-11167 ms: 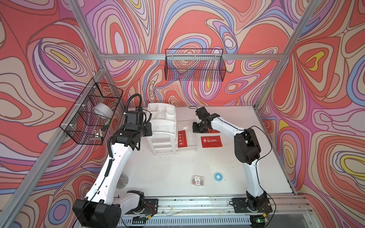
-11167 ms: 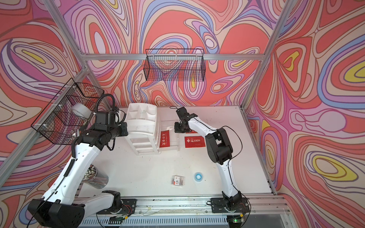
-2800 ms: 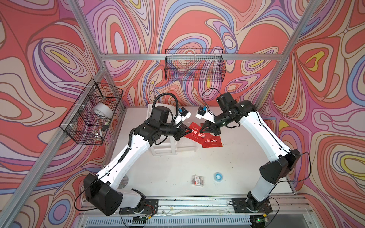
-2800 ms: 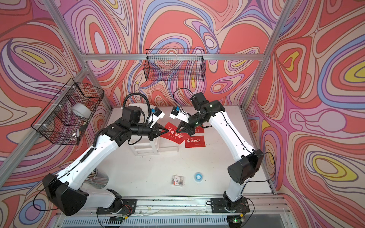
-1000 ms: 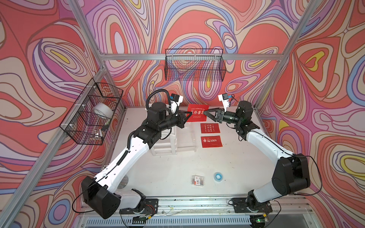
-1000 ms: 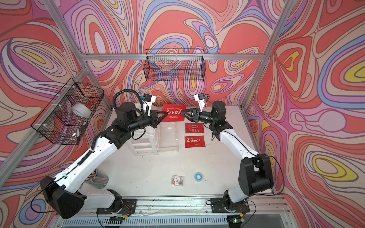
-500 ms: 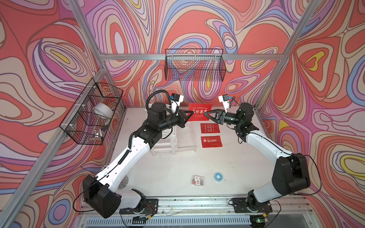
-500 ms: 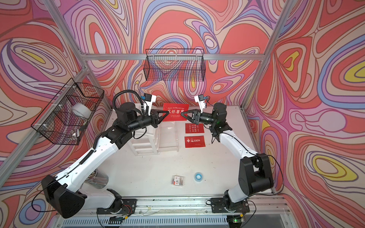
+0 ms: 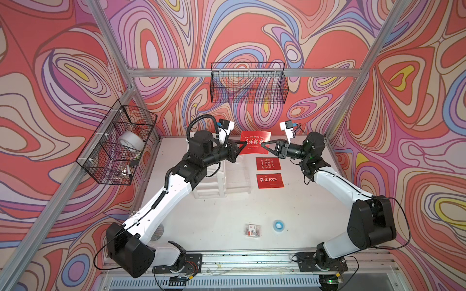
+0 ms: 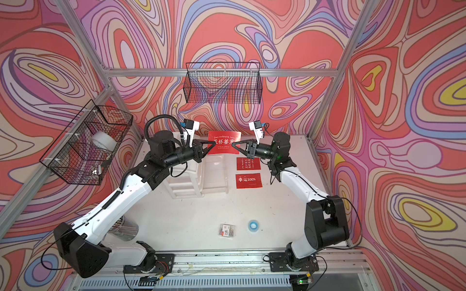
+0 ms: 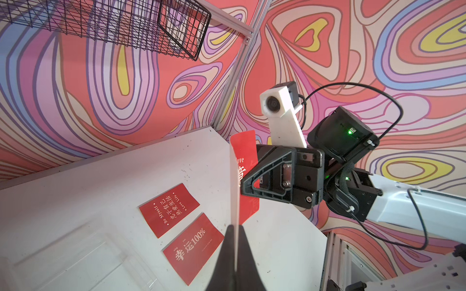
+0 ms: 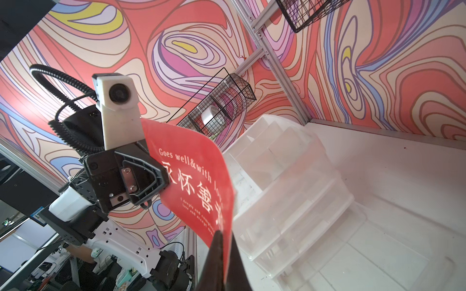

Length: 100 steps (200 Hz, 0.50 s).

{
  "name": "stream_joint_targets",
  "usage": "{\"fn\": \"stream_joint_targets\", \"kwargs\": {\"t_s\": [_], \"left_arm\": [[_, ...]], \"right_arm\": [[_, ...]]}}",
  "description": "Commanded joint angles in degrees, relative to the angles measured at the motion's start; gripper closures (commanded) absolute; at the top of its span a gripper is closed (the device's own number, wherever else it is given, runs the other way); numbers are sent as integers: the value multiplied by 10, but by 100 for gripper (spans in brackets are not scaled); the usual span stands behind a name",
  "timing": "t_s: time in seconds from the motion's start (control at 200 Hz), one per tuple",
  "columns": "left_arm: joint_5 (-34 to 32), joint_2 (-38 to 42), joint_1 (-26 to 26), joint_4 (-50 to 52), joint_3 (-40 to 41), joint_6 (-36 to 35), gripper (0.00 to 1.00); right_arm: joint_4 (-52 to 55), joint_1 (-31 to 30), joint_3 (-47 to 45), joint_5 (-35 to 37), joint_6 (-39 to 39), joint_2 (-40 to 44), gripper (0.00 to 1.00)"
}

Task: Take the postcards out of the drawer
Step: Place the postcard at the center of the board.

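Postcard point(image 9: 254, 143) hangs in the air, pinched at opposite edges by left fingers point(image 11: 224, 257) and right fingers point(image 12: 214, 259).

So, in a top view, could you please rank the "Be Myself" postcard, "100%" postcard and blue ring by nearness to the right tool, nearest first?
From the right tool:
1. "Be Myself" postcard, rearmost.
2. "100%" postcard, just in front.
3. Blue ring, far forward.

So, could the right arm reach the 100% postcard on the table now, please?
Probably not yet: the right gripper is shut on the raised postcard; the 100% postcard lies uncovered nearby.
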<state>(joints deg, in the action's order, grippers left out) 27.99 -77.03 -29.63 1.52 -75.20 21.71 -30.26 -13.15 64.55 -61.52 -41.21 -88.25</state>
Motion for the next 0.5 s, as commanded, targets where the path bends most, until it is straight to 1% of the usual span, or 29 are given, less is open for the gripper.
{"fn": "stream_joint_targets", "kwargs": {"t_s": [0.0,0.1,0.145,0.255,0.411,0.496], "left_arm": [[1,-3,-2,0,3,6,90],[-14,-1,-2,8,4,8,77],[-23,0,-2,16,2,6,75],[-62,6,-2,39,2,1,71],[-126,22,-2,86,-3,-18,69],[-174,34,-2,121,-10,-31,68]], "right_arm": [[31,0,10,7,22,10,100],[78,0,21,13,50,14,100],[114,-1,27,18,69,16,100],[162,1,34,22,99,25,100],[248,15,43,25,135,37,100],[306,28,41,28,163,50,100]]}}
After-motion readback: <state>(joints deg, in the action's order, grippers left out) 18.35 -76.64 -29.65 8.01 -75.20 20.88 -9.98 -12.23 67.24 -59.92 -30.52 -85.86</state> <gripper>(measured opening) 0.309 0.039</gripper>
